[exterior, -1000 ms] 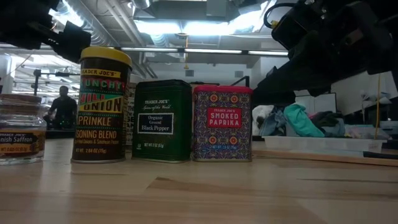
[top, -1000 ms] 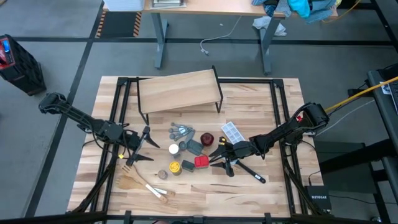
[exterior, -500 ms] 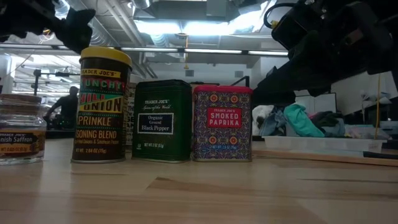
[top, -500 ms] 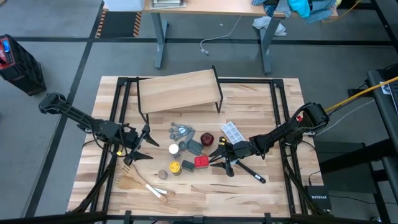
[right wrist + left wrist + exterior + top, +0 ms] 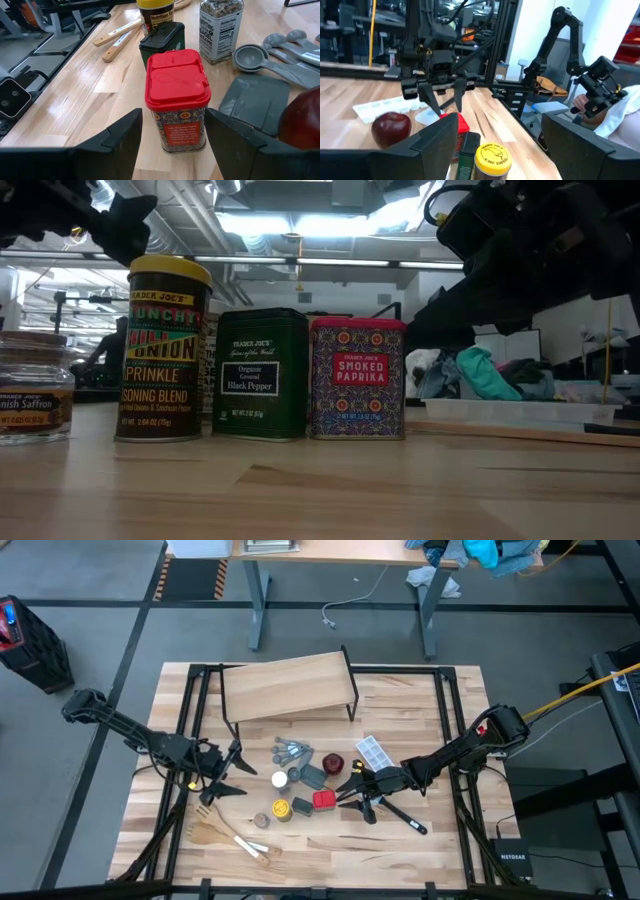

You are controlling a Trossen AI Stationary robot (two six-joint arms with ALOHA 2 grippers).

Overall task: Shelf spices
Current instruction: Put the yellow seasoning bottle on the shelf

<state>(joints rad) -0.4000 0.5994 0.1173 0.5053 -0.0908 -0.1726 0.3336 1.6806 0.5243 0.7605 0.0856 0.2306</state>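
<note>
The spices stand in a cluster at the table's middle: a red square tin [image 5: 323,801], a dark square tin [image 5: 302,806], a yellow-capped jar [image 5: 281,809], a tiny jar [image 5: 260,821] and a white-capped jar [image 5: 279,779]. The shelf [image 5: 290,686], a light-wood plank on black legs, stands at the far side. My right gripper [image 5: 174,125] is open just right of the red tin [image 5: 176,100], a finger toward each side, not touching it. My left gripper [image 5: 226,776] is open left of the cluster, pointing level at the yellow-capped jar [image 5: 492,159].
Grey measuring spoons [image 5: 291,751], a grey dish [image 5: 314,777] and a dark-red apple [image 5: 333,762] lie between the spices and the shelf. A clear ice tray [image 5: 372,751] lies right of the apple. Wooden utensils [image 5: 228,836] lie near the front left, a black tool [image 5: 406,818] beside my right arm.
My left gripper has tipped upward and risen a little; in the low view its dark shape has moved up. My right gripper and the spices have kept still.
</note>
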